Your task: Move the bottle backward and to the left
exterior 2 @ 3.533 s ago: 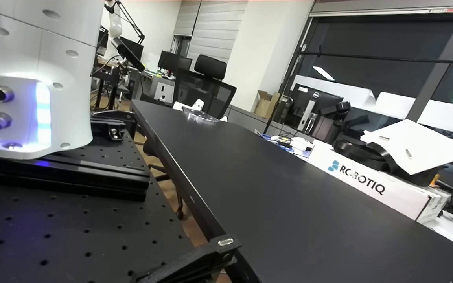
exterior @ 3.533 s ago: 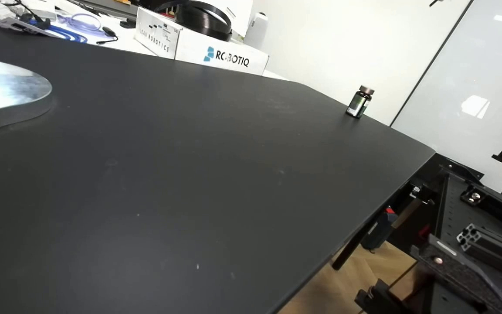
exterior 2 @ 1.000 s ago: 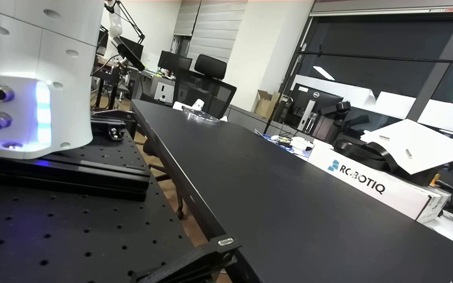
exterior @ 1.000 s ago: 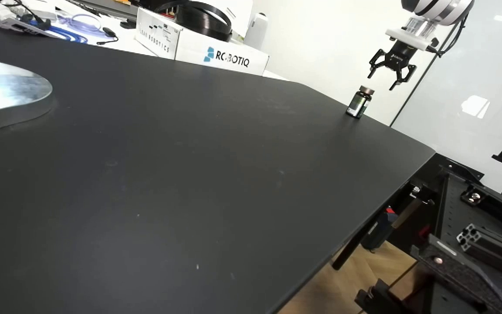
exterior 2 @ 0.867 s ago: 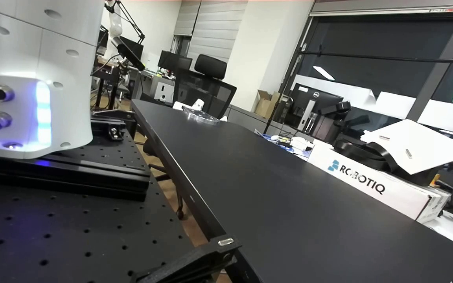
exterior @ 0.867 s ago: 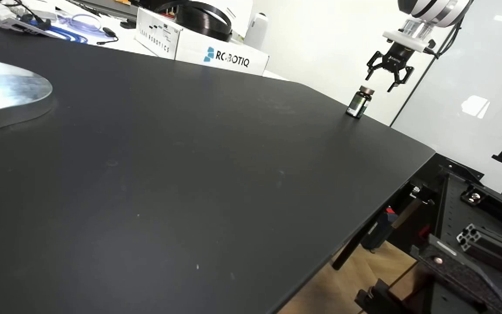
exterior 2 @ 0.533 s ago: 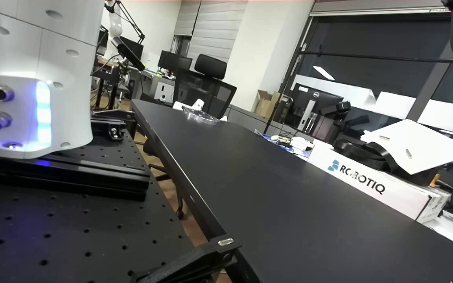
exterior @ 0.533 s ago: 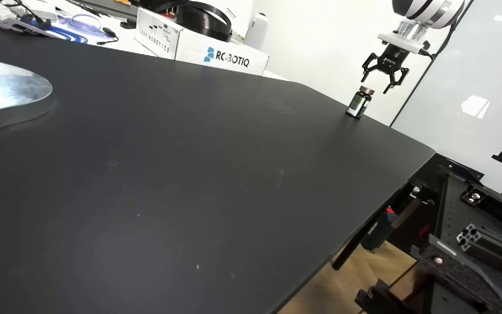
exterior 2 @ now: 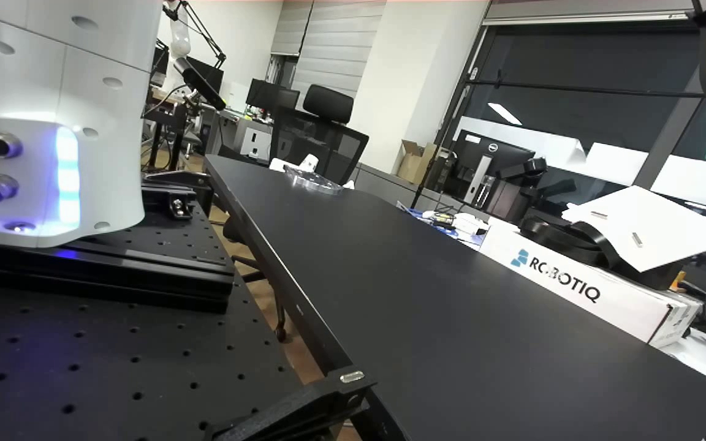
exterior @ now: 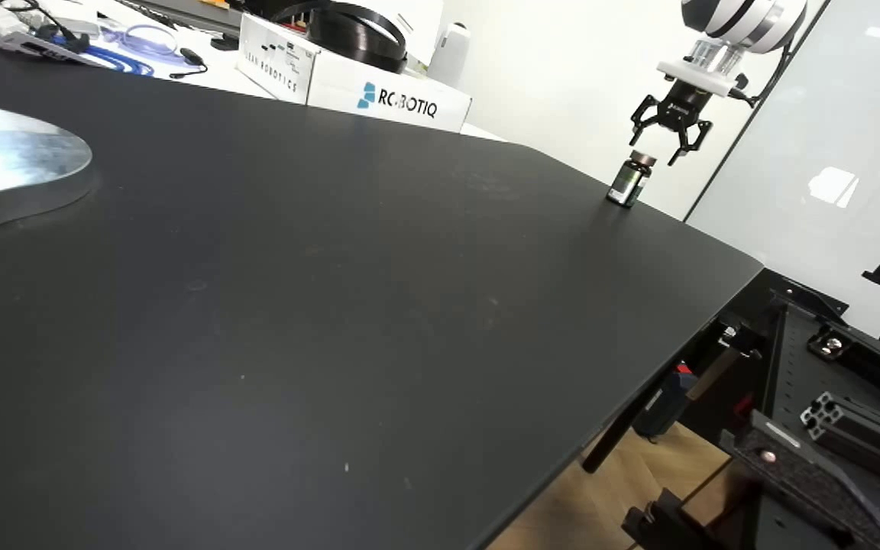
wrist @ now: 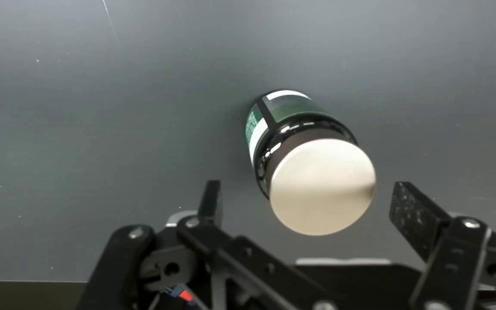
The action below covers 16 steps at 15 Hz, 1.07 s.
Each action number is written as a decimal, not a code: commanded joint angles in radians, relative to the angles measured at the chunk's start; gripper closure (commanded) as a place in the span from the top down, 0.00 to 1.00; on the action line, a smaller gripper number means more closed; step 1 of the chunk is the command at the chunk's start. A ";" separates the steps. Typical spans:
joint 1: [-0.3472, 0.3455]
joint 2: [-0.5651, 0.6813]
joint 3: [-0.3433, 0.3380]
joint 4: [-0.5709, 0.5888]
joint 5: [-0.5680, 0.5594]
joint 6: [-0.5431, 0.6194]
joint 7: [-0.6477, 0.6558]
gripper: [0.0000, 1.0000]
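The bottle stands upright near the far right edge of the black table in an exterior view (exterior: 628, 183). It has a dark glass body, a green and white label and a brownish cap. In the wrist view the bottle (wrist: 289, 113) is seen from above, its pale cap top between the two fingers. My gripper (exterior: 651, 153) is open and empty just above the bottle, its fingertips about level with the cap top or slightly higher. The gripper's fingers also show wide apart in the wrist view (wrist: 307, 191), not touching the cap. The bottle is out of view in an exterior view that shows the arm base.
The black table (exterior: 379, 305) has its edge close by the bottle. A white box with black lettering (exterior: 390, 99) stands behind the table. A clear slab (exterior: 20, 164) lies at the table's far end from the bottle. The arm base (exterior 2: 83, 122) stands beside the table.
My gripper came into view from the upper right, then moved left and down, closer over the bottle. It has stayed open. The bottle has not moved.
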 commanded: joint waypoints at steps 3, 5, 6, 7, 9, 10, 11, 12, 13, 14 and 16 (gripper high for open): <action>-0.003 0.039 -0.003 0.054 -0.024 -0.029 0.044 1.00; -0.003 0.042 -0.002 0.055 -0.024 -0.028 0.042 1.00; -0.005 0.042 0.000 0.052 -0.020 -0.023 0.038 0.75; -0.004 0.043 0.000 0.051 -0.020 -0.022 0.038 0.75; -0.002 0.039 -0.002 0.048 -0.021 -0.026 0.040 0.60; -0.002 0.034 -0.002 0.046 -0.021 -0.030 0.040 0.53; -0.001 0.029 -0.002 0.044 -0.021 -0.034 0.040 0.45; -0.001 0.019 -0.002 0.036 -0.020 -0.036 0.037 0.39; -0.001 0.012 -0.002 0.031 -0.020 -0.040 0.035 0.36; 0.000 -0.002 -0.001 0.021 -0.019 -0.042 0.029 0.36; 0.003 -0.037 0.000 -0.002 -0.018 -0.052 0.020 0.36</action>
